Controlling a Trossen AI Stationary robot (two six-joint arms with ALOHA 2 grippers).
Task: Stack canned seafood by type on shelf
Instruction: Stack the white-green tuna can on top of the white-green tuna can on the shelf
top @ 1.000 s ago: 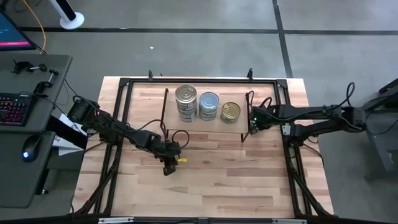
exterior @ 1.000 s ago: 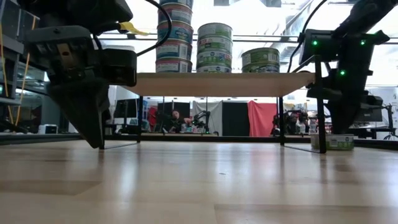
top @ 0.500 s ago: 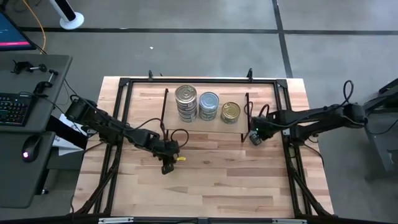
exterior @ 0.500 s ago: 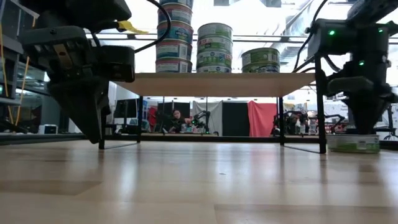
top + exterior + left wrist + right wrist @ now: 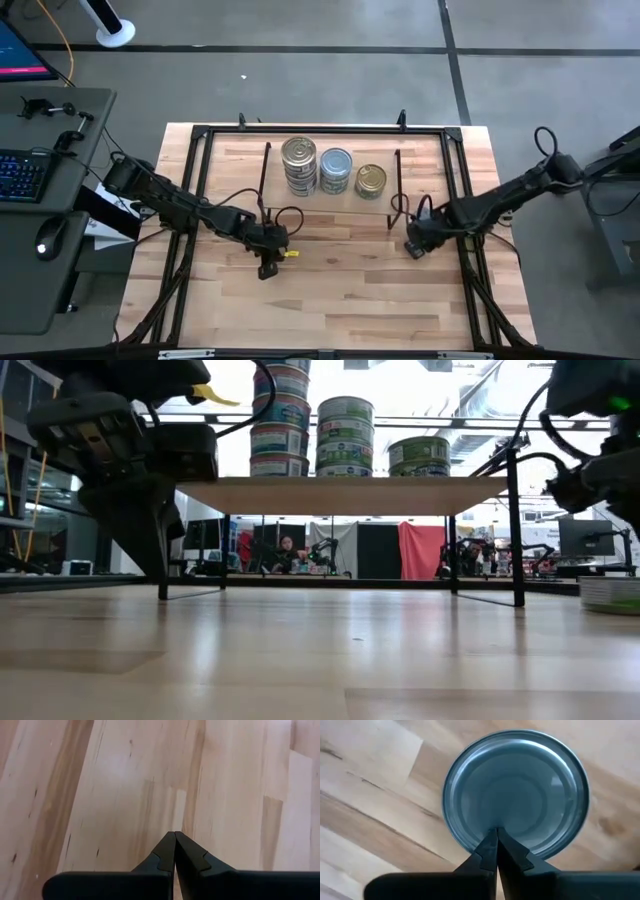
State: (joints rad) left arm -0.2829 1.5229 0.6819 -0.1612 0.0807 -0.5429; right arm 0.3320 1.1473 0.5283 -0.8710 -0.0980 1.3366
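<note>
The tabletop (image 5: 340,290) carries the shelf (image 5: 345,494), topped by three can stacks (image 5: 333,168). The right claw (image 5: 497,851), pinched closed and empty, hovers over a blue-silver can (image 5: 520,785). The left claw (image 5: 175,851) hangs closed.

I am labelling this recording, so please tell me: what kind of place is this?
Probably a robotics lab or workshop. A wood table carries two robot arms, beside a desk with a keyboard and mouse. The floor is bare and grey, and more equipment and a person show in the open room behind.
</note>
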